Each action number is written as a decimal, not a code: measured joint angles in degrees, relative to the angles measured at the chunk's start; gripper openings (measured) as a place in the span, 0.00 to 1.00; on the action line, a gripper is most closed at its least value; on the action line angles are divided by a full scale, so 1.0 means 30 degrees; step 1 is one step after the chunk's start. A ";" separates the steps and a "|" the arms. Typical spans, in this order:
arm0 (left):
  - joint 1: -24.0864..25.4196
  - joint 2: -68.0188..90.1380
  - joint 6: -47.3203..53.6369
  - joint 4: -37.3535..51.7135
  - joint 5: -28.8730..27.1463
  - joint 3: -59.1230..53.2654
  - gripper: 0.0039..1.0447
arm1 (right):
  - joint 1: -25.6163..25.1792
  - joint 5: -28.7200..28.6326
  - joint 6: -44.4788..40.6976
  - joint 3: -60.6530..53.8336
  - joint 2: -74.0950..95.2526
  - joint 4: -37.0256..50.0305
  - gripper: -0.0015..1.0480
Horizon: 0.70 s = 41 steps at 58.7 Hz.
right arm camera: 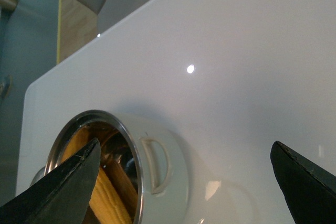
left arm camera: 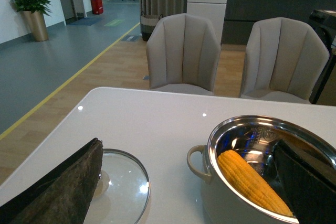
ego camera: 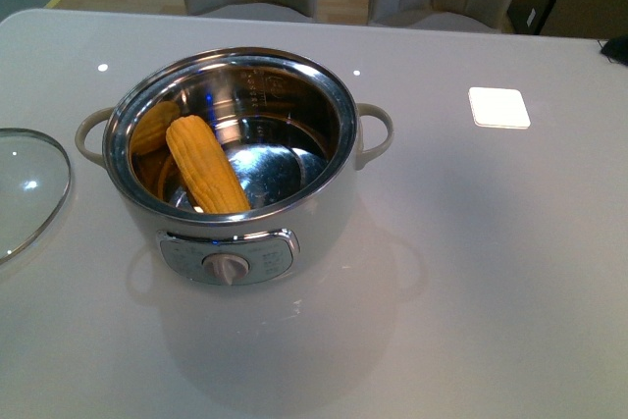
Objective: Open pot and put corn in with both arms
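The pot (ego camera: 234, 169) sits centre-left of the front frame on the desk (ego camera: 491, 272), looking heavy and best gripped by its loop handles, its glass lid (ego camera: 29, 188) off at the left edge. Inside, the stiff, ridged corn (ego camera: 206, 164) leans against the steel wall. Both the left hand (left arm camera: 199, 182) and right hand (right arm camera: 184, 182) are spread wide, holding nothing.

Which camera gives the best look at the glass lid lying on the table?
The left wrist view: the glass lid lies flat beside the pot, part of its round rim visible, one black finger covering its edge. The front view shows only a slice of the lid at the frame edge. The right wrist view misses it.
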 joint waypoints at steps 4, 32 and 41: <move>0.0000 0.0000 0.0000 0.0000 0.0000 0.0000 0.94 | -0.0219 0.0357 -0.0736 -0.0146 -0.1005 -0.0474 0.92; 0.0000 0.0000 0.0000 0.0000 0.0000 0.0000 0.94 | -0.2397 0.2222 -0.6375 -0.5916 -1.2174 -0.4874 0.92; 0.0000 -0.0007 0.0000 0.0000 0.0000 0.0000 0.94 | -0.2907 0.1923 -0.7191 -0.7366 -1.5701 -0.7038 0.92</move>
